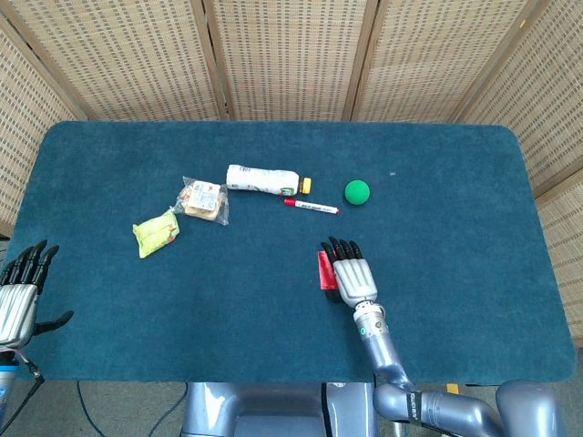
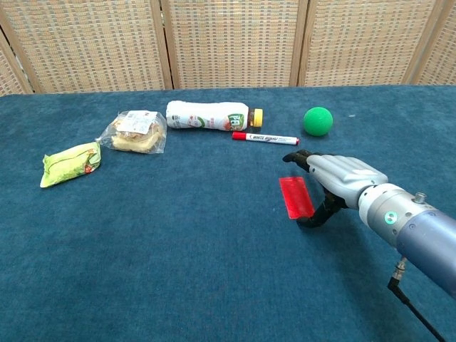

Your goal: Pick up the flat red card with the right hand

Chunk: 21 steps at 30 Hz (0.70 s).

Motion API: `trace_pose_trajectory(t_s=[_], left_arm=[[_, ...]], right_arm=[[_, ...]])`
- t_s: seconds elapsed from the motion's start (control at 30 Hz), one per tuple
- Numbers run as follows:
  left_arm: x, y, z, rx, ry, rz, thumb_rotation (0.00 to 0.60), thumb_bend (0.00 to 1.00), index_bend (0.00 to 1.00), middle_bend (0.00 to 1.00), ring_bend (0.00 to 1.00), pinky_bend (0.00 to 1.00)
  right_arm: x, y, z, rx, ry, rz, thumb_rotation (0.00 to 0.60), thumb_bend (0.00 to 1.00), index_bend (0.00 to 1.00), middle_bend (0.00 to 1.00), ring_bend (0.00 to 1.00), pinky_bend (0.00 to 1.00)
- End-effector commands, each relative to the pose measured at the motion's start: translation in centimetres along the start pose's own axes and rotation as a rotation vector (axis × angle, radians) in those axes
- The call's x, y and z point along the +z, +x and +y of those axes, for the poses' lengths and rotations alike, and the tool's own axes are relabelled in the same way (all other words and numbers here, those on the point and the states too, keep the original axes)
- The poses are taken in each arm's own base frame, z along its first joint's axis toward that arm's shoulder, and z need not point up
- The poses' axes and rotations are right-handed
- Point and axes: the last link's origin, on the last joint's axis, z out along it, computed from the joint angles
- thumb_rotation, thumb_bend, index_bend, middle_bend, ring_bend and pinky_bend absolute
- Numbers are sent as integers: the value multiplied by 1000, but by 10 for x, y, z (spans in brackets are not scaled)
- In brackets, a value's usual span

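Head view first: flat red card (image 1: 324,269) lies on the dark blue table cloth (image 1: 455,228), half hidden under the left edge of the right hand (image 1: 351,276), which hovers palm down, probably to reach its edge. The left hand (image 1: 18,296) waits released at the table corner.

Chest view: right hand (image 2: 335,179) holds nothing, fingers extended, thumb low beside the card (image 2: 296,197).

The card (image 2: 296,197) lies flat on the table (image 2: 178,249), just left of the right hand (image 2: 336,178). The marker (image 2: 264,137) lies behind them.
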Motion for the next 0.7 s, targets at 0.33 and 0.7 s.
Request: trace_pose_trajectory(t_s=[0.33, 0.7], left_arm=[[-1, 1, 1, -6, -4, 7, 600, 85, 0, 0, 0, 105], [-1, 2, 1, -8, -5, 13, 600, 86, 0, 0, 0, 105]], right_arm=[[5, 2, 0, -31, -8, 44, 600, 559, 61, 0, 0, 0], [1, 27, -6, -14, 25, 162, 600, 612, 79, 0, 0, 0]])
